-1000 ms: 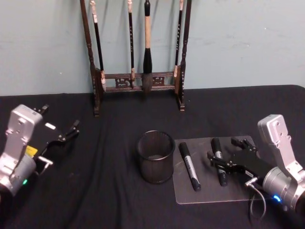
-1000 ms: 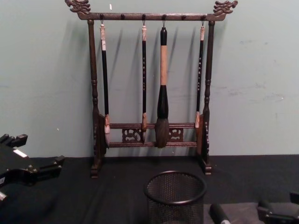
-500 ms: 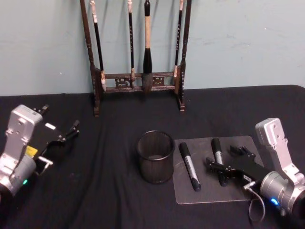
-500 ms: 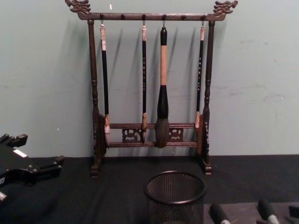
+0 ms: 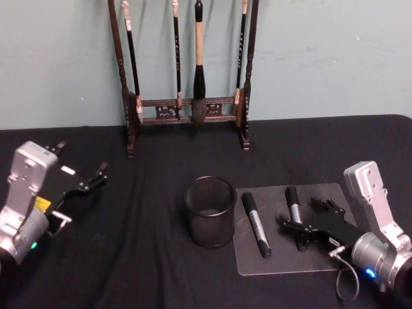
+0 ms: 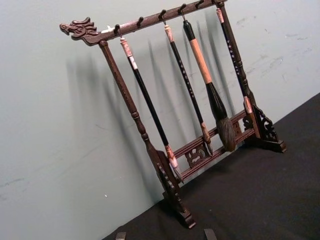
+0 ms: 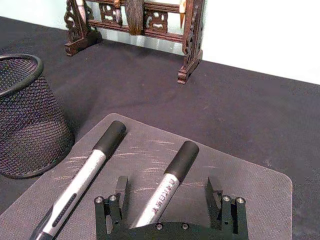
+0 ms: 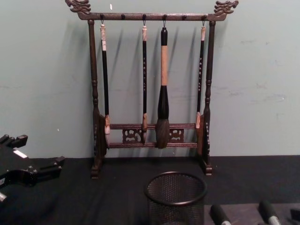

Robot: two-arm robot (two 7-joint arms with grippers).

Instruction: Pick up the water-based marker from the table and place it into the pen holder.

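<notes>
While my right gripper (image 5: 297, 214) sits low over the grey mat (image 5: 283, 261), its fingers (image 7: 120, 186) are spread wide and straddle the water-based marker (image 5: 294, 205); wrist view shows a gap on each side of the barrel (image 7: 169, 186), so nothing is gripped; marker lies flat on the mat, black cap pointing toward the back wall, on the mat's right half; second marker (image 5: 256, 224) lies flat beside it, nearer the pen holder (image 5: 209, 233), the two apart and roughly parallel; from the chest view I only get both cap ends, second marker (image 8: 218, 216) and water-based marker (image 8: 267, 211); pen holder stands upright on the black tablecloth (image 5: 129, 257), just off the mat's left edge, mesh wall (image 7: 30, 130) close to the second marker (image 7: 80, 185); what is inside I cannot tell; chest view has it (image 8: 174, 213) front and centre, ahead of the brush rack (image 8: 150, 16); my left gripper (image 5: 82, 159) is parked far out on the left above the cloth, fingers apart and holding nothing, well away from holder and mat; it shows at the chest view's left edge too (image 8: 40, 150); brush rack (image 5: 187, 102) stands at the back against the wall with four brushes hanging; the left wrist camera looks at it (image 6: 77, 30); its right foot (image 7: 189, 47) shows behind the mat (image 7: 140, 165).
</notes>
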